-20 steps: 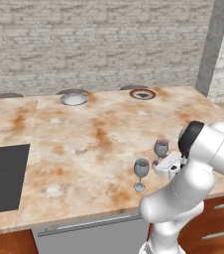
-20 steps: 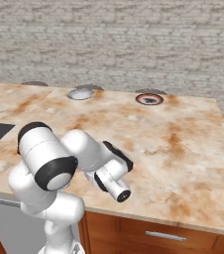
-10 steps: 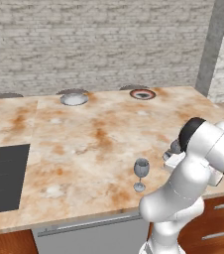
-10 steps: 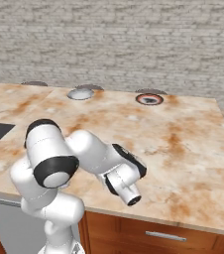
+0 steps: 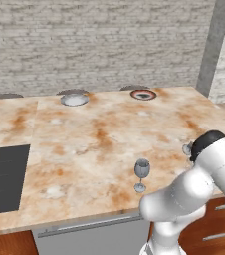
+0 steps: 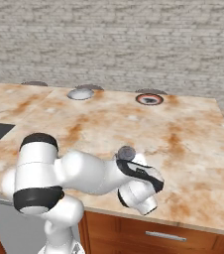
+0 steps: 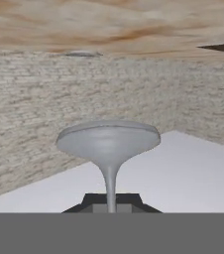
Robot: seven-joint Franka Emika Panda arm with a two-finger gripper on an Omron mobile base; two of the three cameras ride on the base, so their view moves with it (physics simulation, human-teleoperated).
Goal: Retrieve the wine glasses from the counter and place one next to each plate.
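I have the claw (image 7: 111, 211) pinched tight on the stem of one wine glass (image 7: 108, 144), hand rolled so its foot faces the lens. The other glass (image 5: 141, 174) stands upright near the counter (image 5: 99, 139) front edge, well apart from both plates (image 5: 143, 94) (image 5: 74, 99) at the far edge.

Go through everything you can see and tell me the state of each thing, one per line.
Gripper: shut on the held wine glass's stem.
Held wine glass: gripped, foot toward the camera.
Other wine glass: upright on the counter, untouched.
Patterned plate: flat, far edge.
Pale plate: flat, far edge.
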